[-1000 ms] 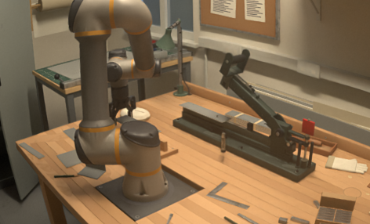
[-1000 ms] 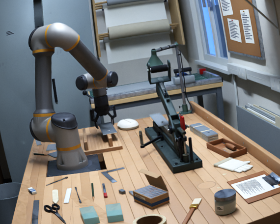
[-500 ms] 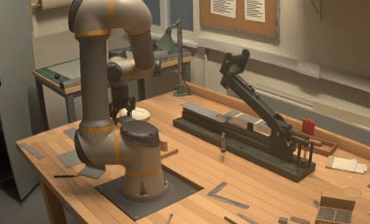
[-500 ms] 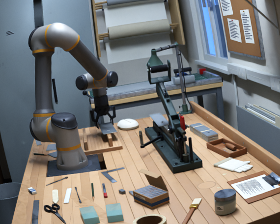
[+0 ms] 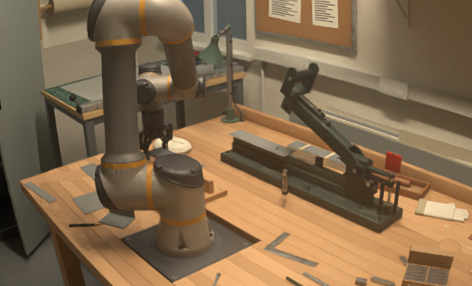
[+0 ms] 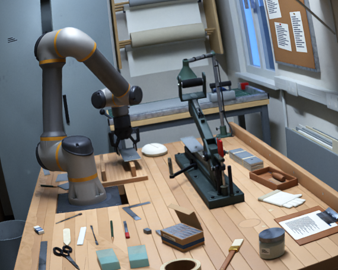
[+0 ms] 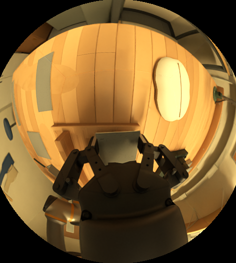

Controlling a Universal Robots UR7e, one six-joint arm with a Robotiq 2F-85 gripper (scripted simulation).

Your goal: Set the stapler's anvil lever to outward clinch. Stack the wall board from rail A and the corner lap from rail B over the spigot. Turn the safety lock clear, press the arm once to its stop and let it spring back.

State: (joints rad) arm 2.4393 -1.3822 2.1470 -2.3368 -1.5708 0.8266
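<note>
At the back left of the bench a wooden rail stand carries a grey board leaning on its rail; in the wrist camera the board sits between the fingers. The long green stapler stands mid-bench with its arm raised, a red safety lock on its side, a lever sticking out near its base, and a grey sheet on its bed. My gripper hangs over the rail stand, closed on the grey board's two side edges.
A white rounded pad lies right of the rail stand. A green lamp stands behind the stapler. A stack of grey boards, a wooden tray and a glove lie to the stapler's right. Hand tools and a box fill the near edge.
</note>
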